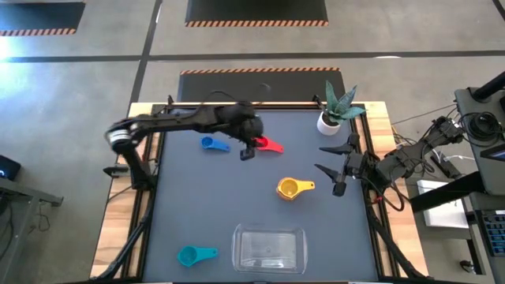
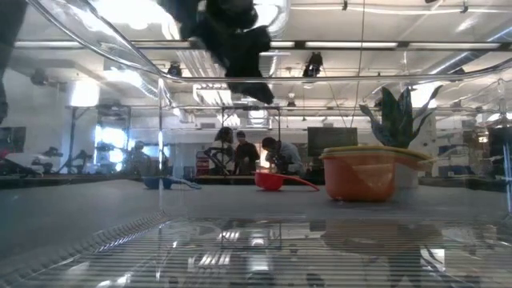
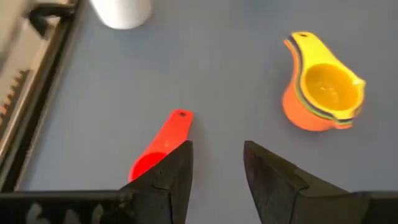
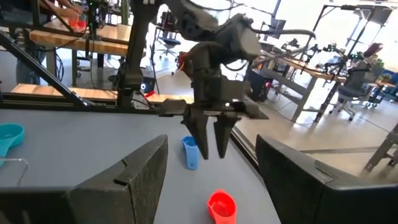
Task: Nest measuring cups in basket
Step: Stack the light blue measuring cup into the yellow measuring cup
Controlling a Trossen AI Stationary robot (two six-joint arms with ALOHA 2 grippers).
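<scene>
A dark grey tabletop (image 1: pixel 197 205) with wooden side strips sits in a large workshop; in the low view, people work at benches well behind it.

The clear basket (image 1: pixel 269 248) stands at the near edge, slightly right of centre, with no cups visible inside. Bare surface lies open around it on all sides but the near edge. The teal cup (image 1: pixel 189 255) lies to its left, close to the same near edge. Above the basket, toward the middle right, a stack of cups with the yellow cup (image 1: pixel 289 188) on top rests upright; the left wrist view shows an orange cup (image 3: pixel 298 115) as the outer shell and a green rim between the two. The red cup (image 1: pixel 271 145) lies farther back near centre, and the blue cup (image 1: pixel 211 143) lies to its left, apart from it. A white plant pot (image 1: pixel 328 122) stands at the far right corner.

The left end effector (image 1: pixel 248 150) hangs over the surface just beside the red cup, on its left. Its fingers (image 3: pixel 177 168) are spread slightly and hold nothing; whether they touch the cup cannot be told. The right end effector (image 1: pixel 338 167) waits at the right edge, just right of the stacked cups, fingers spread wide and empty.
</scene>
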